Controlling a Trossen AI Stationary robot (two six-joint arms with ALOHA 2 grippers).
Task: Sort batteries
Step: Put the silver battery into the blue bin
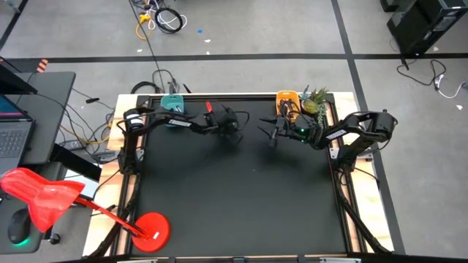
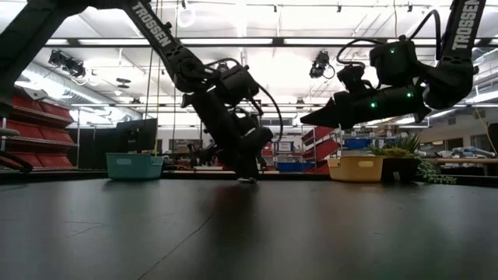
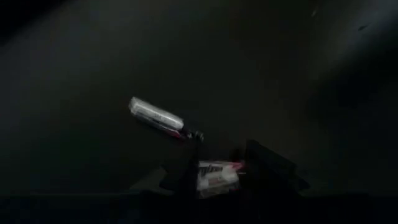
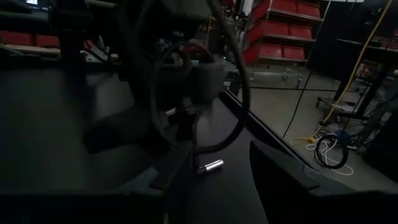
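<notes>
The left gripper (image 2: 247, 176) is down at the black table (image 1: 234, 204), toward twelve o'clock of its middle, jaws narrow around a pale battery (image 3: 217, 174) whose lower part the dark fingers (image 3: 186, 168) hide. A second battery (image 3: 155, 115) lies just beyond it. The right gripper (image 2: 311, 119) hovers at two o'clock, jaws apart, empty. Teal tray (image 2: 135, 166) and yellow tray (image 2: 355, 168) sit along the far edge.

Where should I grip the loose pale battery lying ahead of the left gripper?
Grip the pale battery at mid-length, coming straight down from above with fingers either side of its long axis. It lies flat on the black mat, apart from the battery already between the left gripper fingers.
</notes>
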